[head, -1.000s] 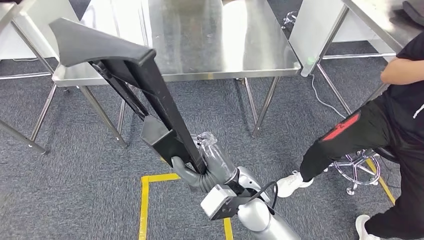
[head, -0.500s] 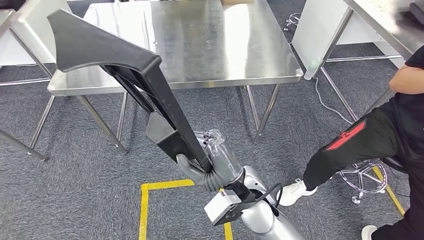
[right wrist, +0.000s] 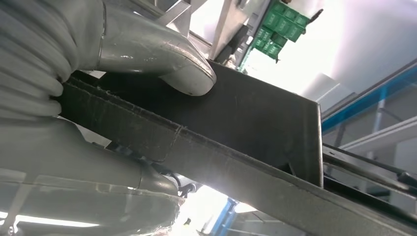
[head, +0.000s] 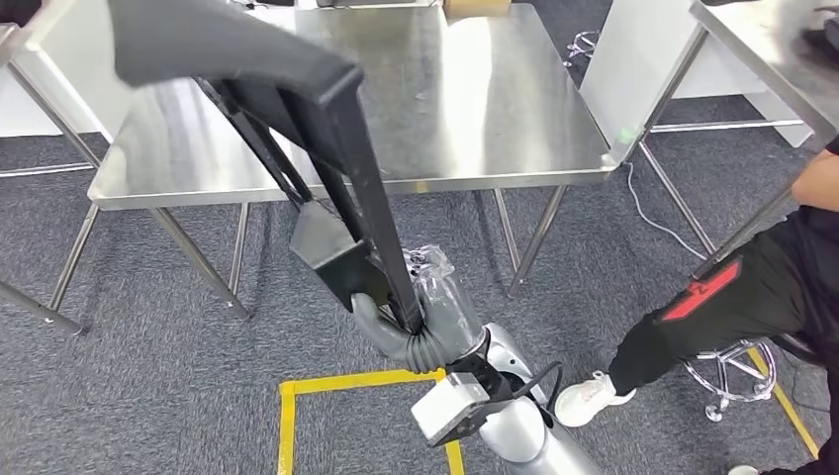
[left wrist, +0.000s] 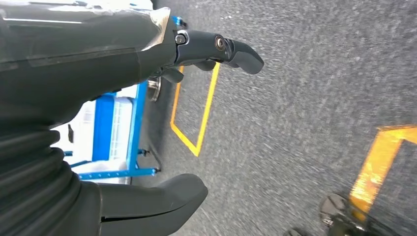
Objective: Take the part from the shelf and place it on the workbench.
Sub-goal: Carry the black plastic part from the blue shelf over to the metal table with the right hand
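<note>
The part [head: 346, 188] is a long black bracket with a wide flared top end and a box-like block low on its stem. My right hand [head: 416, 322] grips its lower end and holds it slanted up and to the left. The flared end hangs over the far left part of the steel workbench [head: 475, 89]. In the right wrist view the thumb [right wrist: 162, 64] presses on the part's flat black face [right wrist: 246, 123]. My left hand [left wrist: 74, 73] hangs over the grey carpet with fingers [left wrist: 236, 51] apart, holding nothing.
A person in black trousers [head: 762, 287] sits on a stool [head: 737, 371] at the right, foot near my arm. Yellow tape [head: 336, 381] marks the carpet before the workbench. Another steel table [head: 762, 49] stands at the right, and a blue cart [left wrist: 118, 132] is behind my left hand.
The whole view has shifted: the workbench is nearer and lower in the picture. The part's flared end has risen and still overlaps the bench's left part. The grip is unchanged.
</note>
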{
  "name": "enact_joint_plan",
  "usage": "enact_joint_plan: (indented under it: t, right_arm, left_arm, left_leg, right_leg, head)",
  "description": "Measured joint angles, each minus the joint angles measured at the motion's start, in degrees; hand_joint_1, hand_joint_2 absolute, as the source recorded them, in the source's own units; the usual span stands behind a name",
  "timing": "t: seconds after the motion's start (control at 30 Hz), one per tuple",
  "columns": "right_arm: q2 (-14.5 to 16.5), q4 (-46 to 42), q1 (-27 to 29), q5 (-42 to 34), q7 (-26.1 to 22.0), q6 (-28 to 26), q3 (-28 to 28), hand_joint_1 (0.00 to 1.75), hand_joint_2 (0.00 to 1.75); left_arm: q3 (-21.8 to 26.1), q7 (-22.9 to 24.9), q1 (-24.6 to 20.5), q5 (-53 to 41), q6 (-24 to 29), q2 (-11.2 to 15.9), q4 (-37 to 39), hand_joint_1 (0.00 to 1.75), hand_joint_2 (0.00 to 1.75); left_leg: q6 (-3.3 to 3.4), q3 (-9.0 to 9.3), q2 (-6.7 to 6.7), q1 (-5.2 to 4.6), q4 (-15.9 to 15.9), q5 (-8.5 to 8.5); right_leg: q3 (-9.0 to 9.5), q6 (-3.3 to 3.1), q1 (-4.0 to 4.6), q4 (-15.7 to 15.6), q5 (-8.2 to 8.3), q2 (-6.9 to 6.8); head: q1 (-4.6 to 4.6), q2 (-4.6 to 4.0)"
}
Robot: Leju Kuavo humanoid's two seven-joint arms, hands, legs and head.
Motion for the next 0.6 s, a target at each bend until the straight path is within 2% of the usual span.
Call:
enact_joint_plan:
  t: [0.03, 0.07, 0.13, 0.2, 0.23, 0.27, 0.3, 0.33, 0.37, 0.4, 0.43, 0.47, 0.53, 0.57, 0.6]
  right_arm:
    - [0.2, -0.18, -0.34, 0.01, 0.48, 0.15, -0.08, 1.75, 1.75]
    - [0.31, -0.32, -0.59, 0.02, 0.84, 0.37, -0.17, 1.75, 1.75]
    - [0.38, -0.44, -0.7, 0.1, 1.22, 0.84, -0.34, 1.75, 1.75]
    - [0.37, -0.44, -0.49, 0.26, 1.45, 1.21, -0.54, 1.75, 1.75]
    - [0.37, -0.44, -0.45, 0.36, 1.47, 1.32, -0.61, 1.75, 1.75]
    - [0.38, -0.44, -0.44, 0.46, 1.46, 1.34, -0.66, 1.75, 1.75]
    - [0.38, -0.43, -0.45, 0.56, 1.43, 1.37, -0.69, 1.75, 1.75]
    - [0.38, -0.41, -0.45, 0.63, 1.38, 1.4, -0.72, 1.75, 1.75]
    - [0.39, -0.38, -0.48, 0.67, 1.32, 1.45, -0.75, 1.75, 1.75]
    - [0.44, -0.36, -0.52, 0.71, 1.27, 1.56, -0.8, 1.75, 1.75]
    - [0.52, -0.34, -0.56, 0.7, 1.23, 1.67, -0.9, 1.75, 1.75]
    - [0.66, -0.35, -0.7, 0.7, 1.19, 1.78, -1.01, 1.75, 1.75]
    - [1.01, -0.4, -0.98, 0.69, 1.11, 1.9, -1.23, 1.75, 1.75]
    - [1.14, -0.42, -1.15, 0.68, 1.05, 1.92, -1.3, 1.75, 1.75]
    - [1.22, -0.43, -1.2, 0.67, 1.02, 1.96, -1.34, 1.75, 1.75]
  left_arm:
    - [0.03, 0.0, -0.03, 0.0, -0.03, -0.04, 0.0, 0.0, 1.75]
    - [0.07, 0.0, -0.07, 0.01, -0.03, -0.09, 0.0, 0.0, 1.75]
    - [0.22, 0.0, -0.09, 0.01, 0.05, -0.19, 0.0, 0.0, 1.75]
    - [0.4, 0.0, 0.01, 0.02, 0.14, -0.28, 0.0, 0.0, 1.75]
    - [0.46, 0.0, 0.05, 0.04, 0.16, -0.33, 0.0, 0.0, 1.75]
    - [0.48, 0.0, 0.07, 0.05, 0.19, -0.38, 0.0, 0.0, 1.75]
    - [0.51, 0.0, 0.07, 0.09, 0.2, -0.44, 0.0, 0.0, 1.75]
    - [0.58, 0.0, 0.08, 0.14, 0.22, -0.51, 0.01, 0.0, 1.75]
    - [0.69, 0.0, 0.08, 0.16, 0.23, -0.57, 0.0, 0.0, 1.75]
    - [0.81, 0.0, 0.06, 0.2, 0.25, -0.64, -0.01, 0.0, 1.75]
    - [0.93, 0.0, 0.03, 0.22, 0.26, -0.7, -0.02, 0.0, 1.75]
    - [1.02, 0.0, -0.04, 0.22, 0.27, -0.73, -0.03, 0.0, 1.75]
    - [1.09, 0.0, -0.32, 0.23, 0.25, -0.85, -0.05, 0.0, 1.75]
    - [1.1, -0.01, -0.48, 0.23, 0.23, -0.95, -0.05, 0.0, 1.75]
    - [1.11, -0.01, -0.59, 0.22, 0.22, -1.02, -0.05, 0.0, 1.75]
  left_leg:
    - [0.44, 0.76, -0.05, 0.02, -0.34, -0.22]
    - [0.79, 1.5, -0.1, 0.06, -0.62, -0.49]
    - [1.18, 2.54, -0.19, -0.05, -0.71, -1.36]
    - [1.25, 3.54, -0.31, -0.16, -0.71, -2.26]
    - [1.23, 4.1, -0.39, -0.2, -0.71, -2.71]
    - [1.16, 4.8, -0.48, -0.23, -0.71, -3.22]
    - [1.06, 5.56, -0.55, -0.25, -0.72, -3.81]
    - [0.9, 6.42, -0.62, -0.29, -0.66, -4.56]
    - [0.67, 7.16, -0.67, -0.36, -0.63, -5.37]
    - [0.37, 7.6, -0.66, -0.4, -0.69, -6.14]
    - [0.04, 8.17, -0.61, -0.43, -0.57, -6.64]
    - [-0.27, 8.64, -0.52, -0.41, -0.39, -6.89]
    - [-0.71, 8.2, -0.34, -0.21, 2.11, -6.33]
    - [-0.94, 6.58, -0.32, -0.09, 4.86, -5.92]
    - [-1.21, 4.18, -0.31, 0.06, 8.32, -5.92]
  right_leg:
    - [-1.33, 0.04, -0.03, 2.26, -0.36, -0.11]
    - [-3.45, 0.03, -0.06, 5.5, -1.02, -0.2]
    - [-8.81, -0.17, -0.06, 12.48, -3.09, -0.27]
    - [-12.33, -0.24, -0.04, 15.33, -4.51, -0.28]
    - [-12.91, -0.14, -0.04, 14.7, -4.31, -0.28]
    - [-12.71, 0.14, -0.04, 12.49, -3.09, -0.28]
    - [-12.05, 0.55, -0.03, 9.27, -0.97, -0.28]
    - [-11.3, 1.01, -0.01, 5.46, 1.99, -0.32]
    - [-10.56, 1.11, 0.07, 2.35, 4.39, -0.45]
    - [-9.82, 0.89, 0.26, 0.5, 6.1, -0.55]
    - [-9.46, 0.34, 0.32, -0.39, 6.9, -0.6]
    - [-8.78, -0.41, 0.31, -0.54, 6.79, -0.56]
    - [-7.33, -1.5, -0.11, -0.96, 6.63, -0.37]
    - [-6.51, -1.99, -0.24, -1.01, 6.32, -0.34]
    - [-5.95, -2.36, -0.33, -1.09, 5.86, -0.35]
  head:
    - [0.04, -0.01]
    - [0.09, -0.02]
    - [0.14, -0.02]
    - [0.16, -0.01]
    - [0.16, -0.02]
    - [0.16, -0.02]
    - [0.17, -0.02]
    - [0.18, -0.03]
    - [0.17, -0.02]
    - [0.13, -0.03]
    - [0.06, -0.02]
    - [0.03, -0.02]
    - [0.04, -0.01]
    - [0.06, -0.01]
    - [0.04, -0.01]
